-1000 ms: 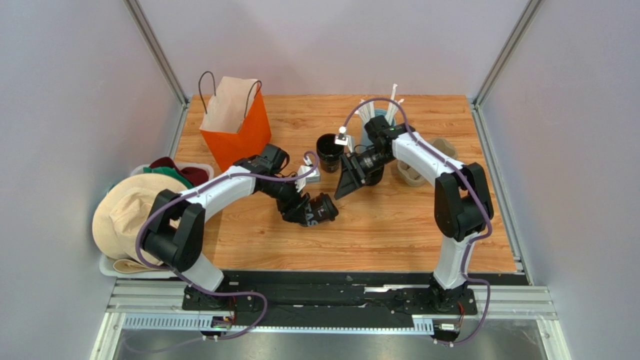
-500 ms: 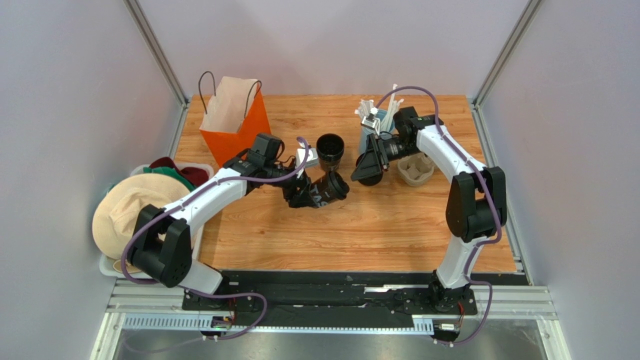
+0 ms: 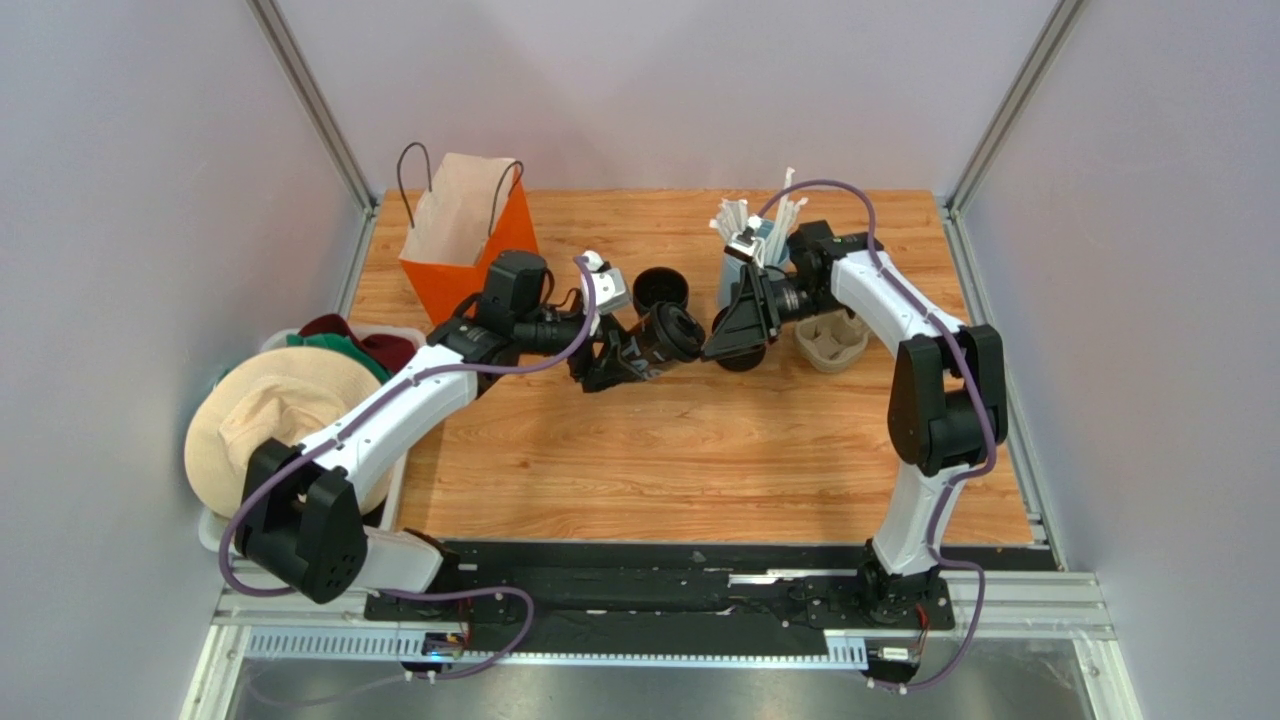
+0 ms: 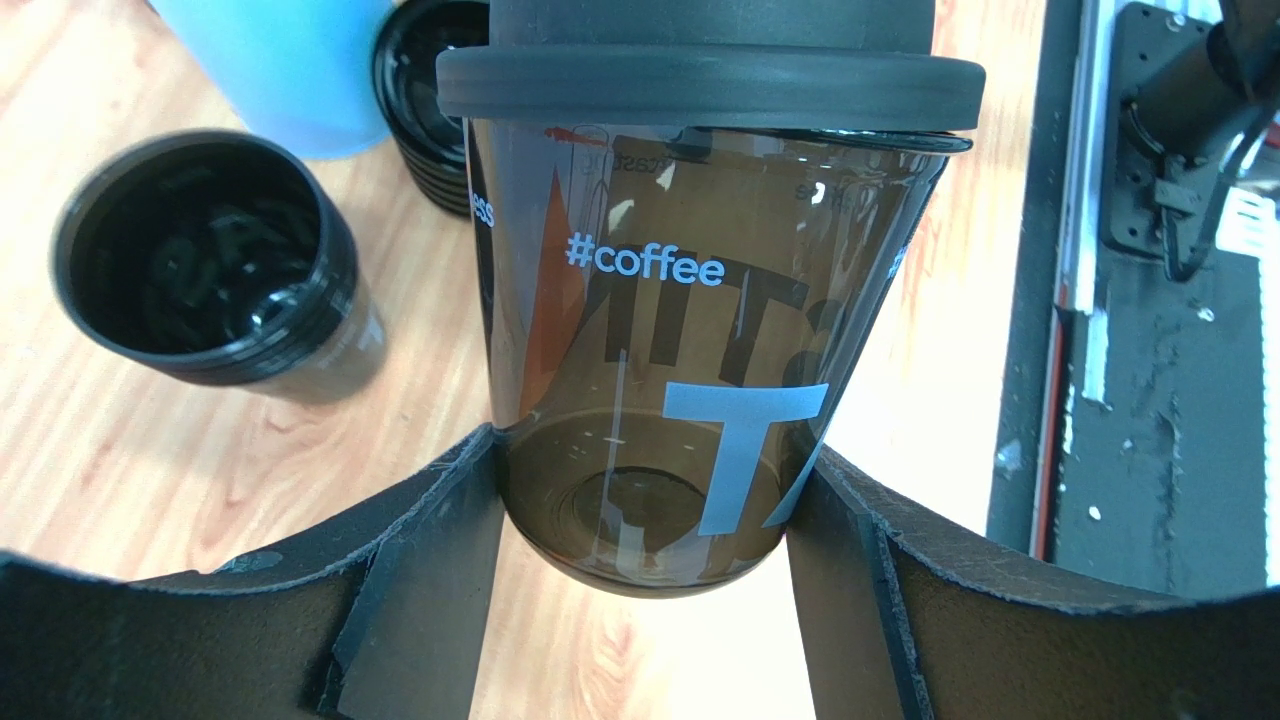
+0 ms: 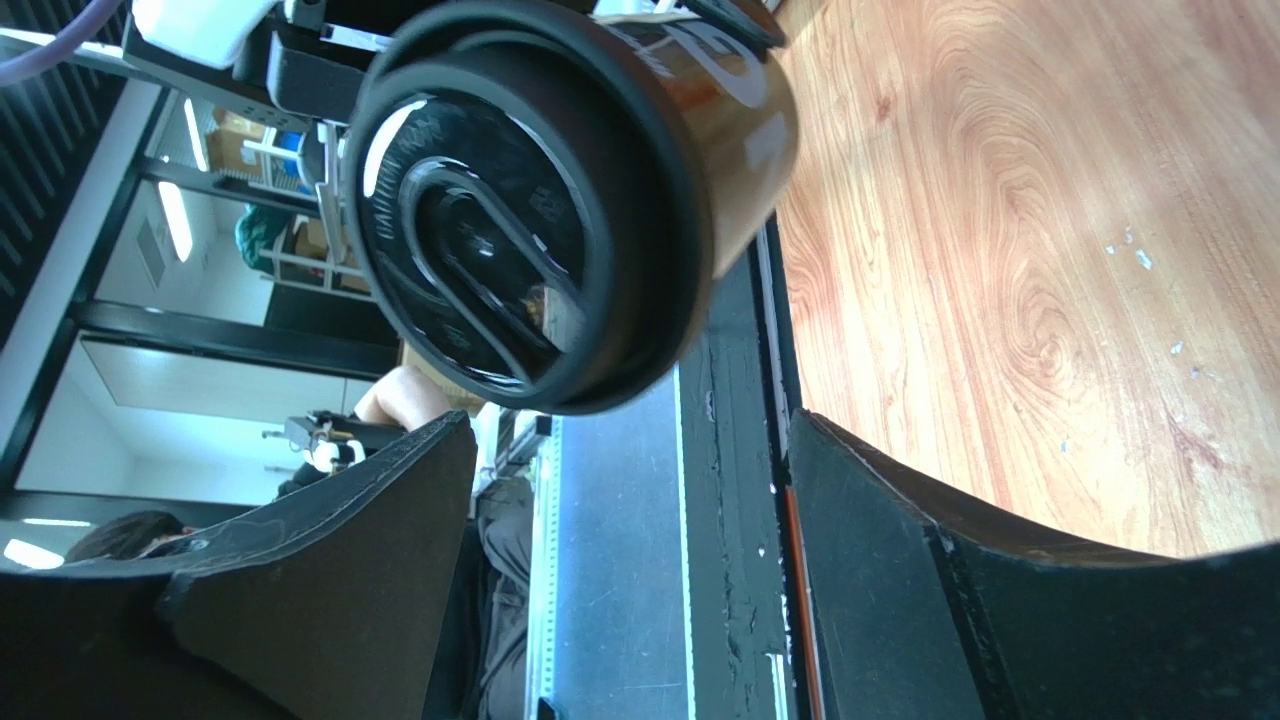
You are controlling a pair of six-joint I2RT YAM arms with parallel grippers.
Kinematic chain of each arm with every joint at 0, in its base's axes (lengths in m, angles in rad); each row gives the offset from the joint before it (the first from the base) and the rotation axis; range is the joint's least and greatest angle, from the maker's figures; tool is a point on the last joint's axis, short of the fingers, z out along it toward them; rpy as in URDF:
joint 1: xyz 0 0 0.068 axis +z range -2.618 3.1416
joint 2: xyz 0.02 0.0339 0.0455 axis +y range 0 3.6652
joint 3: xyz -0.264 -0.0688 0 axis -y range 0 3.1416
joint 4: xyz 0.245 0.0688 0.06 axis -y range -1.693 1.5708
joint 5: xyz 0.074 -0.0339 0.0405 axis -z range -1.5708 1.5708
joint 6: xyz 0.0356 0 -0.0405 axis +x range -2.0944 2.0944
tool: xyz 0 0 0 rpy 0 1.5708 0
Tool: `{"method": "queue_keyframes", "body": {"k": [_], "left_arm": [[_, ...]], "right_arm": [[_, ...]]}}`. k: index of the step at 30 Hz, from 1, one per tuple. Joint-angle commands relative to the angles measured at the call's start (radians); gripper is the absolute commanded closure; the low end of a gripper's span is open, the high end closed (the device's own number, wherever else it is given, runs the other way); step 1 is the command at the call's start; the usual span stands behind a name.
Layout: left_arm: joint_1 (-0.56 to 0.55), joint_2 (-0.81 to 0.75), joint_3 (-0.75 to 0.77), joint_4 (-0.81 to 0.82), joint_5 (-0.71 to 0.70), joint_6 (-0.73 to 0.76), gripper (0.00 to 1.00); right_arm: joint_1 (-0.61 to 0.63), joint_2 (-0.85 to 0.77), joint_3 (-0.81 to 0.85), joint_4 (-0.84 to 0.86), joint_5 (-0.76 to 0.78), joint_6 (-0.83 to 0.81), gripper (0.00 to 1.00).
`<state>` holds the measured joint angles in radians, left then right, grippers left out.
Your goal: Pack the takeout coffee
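Observation:
My left gripper [image 3: 637, 350] is shut on the takeout coffee [image 3: 672, 332], a dark translucent cup with a black lid, held on its side above the table with the lid pointing right. In the left wrist view both fingers [image 4: 413, 585] press the lower side of the cup, which is printed "#coffee". My right gripper [image 3: 727, 336] is open and empty, just right of the lid. In the right wrist view the lid [image 5: 504, 225] faces the camera, ahead of the open jaws [image 5: 631, 540] and not between them.
An open black cup [image 3: 661, 288] stands behind the held cup and also shows in the left wrist view [image 4: 203, 270]. A pale blue cup of white straws [image 3: 751, 240], a cardboard cup tray [image 3: 830, 342], an orange paper bag [image 3: 469, 240] and a bin of hats [image 3: 286, 413] surround the area.
My left arm carried the coffee away from the near table toward the back and right, up to the right gripper. The right gripper rose a little, then almost held still.

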<state>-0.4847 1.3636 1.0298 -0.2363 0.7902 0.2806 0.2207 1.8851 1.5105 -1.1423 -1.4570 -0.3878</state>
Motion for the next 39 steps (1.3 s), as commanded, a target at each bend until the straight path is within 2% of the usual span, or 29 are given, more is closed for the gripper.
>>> {"method": "queue_keyframes", "body": {"k": [1,4,13,22,31,39], "left_arm": [[-0.003,-0.034,0.0,0.086,0.001,-0.03,0.37],[-0.003,-0.032,-0.008,0.101,-0.006,-0.032,0.37],[-0.003,-0.05,-0.068,0.199,-0.032,-0.028,0.41],[-0.011,-0.09,-0.12,0.232,-0.095,0.025,0.43],[-0.063,-0.097,-0.126,0.232,-0.166,0.095,0.44],[-0.092,-0.097,-0.146,0.259,-0.227,0.127,0.44]], "right_arm": [[-0.006,0.017,-0.004,-0.005,-0.129,-0.008,0.18],[-0.006,0.017,-0.006,-0.01,-0.181,0.007,0.16],[-0.007,-0.003,0.04,-0.042,-0.181,0.055,0.12],[-0.032,0.09,0.142,-0.161,-0.181,0.007,0.24],[-0.023,0.172,0.224,-0.292,-0.181,-0.077,0.24],[-0.004,0.167,0.224,-0.298,-0.181,-0.089,0.26]]}}
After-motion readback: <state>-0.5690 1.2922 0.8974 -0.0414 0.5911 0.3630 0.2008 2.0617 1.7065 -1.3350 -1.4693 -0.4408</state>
